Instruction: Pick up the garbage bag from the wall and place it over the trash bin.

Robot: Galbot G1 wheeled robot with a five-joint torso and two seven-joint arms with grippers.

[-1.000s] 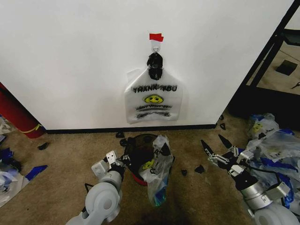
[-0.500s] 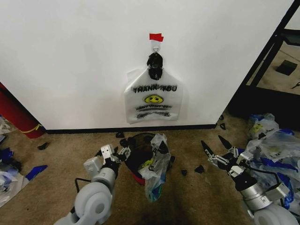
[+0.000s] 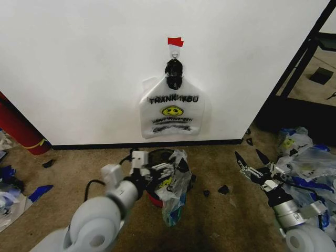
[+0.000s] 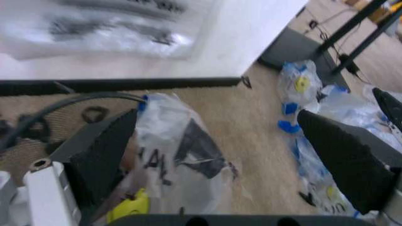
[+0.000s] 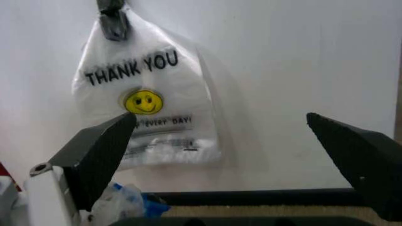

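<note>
The garbage bag (image 3: pixel 177 184), see-through with blue tape and a yellow smiley, hangs crumpled over the right side of the trash bin (image 3: pixel 155 155). The bin is black mesh with a red base and stands on the carpet below the wall (image 3: pixel 79 63). My left gripper (image 3: pixel 160 170) is open at the bin's mouth, next to the bag. In the left wrist view the bag (image 4: pixel 176 155) lies between the spread fingers (image 4: pixel 100 150). My right gripper (image 3: pixel 253 161) is open above the carpet, well to the right of the bin, and faces the wall (image 5: pixel 301 70).
A flat white "THANK YOU" bag (image 3: pixel 171 111) hangs from a hook under a red tape strip (image 3: pixel 175 41). A heap of blue-taped clear bags (image 3: pixel 310 163) lies at the right by a black frame (image 3: pixel 296 63). A red cylinder (image 3: pixel 18 128) leans at the left. Black scraps (image 3: pixel 223 189) dot the carpet.
My left arm has swung forward and to the right, bringing its gripper from beside the bin to the bin's mouth at the bag. The right gripper has drifted slightly right.
</note>
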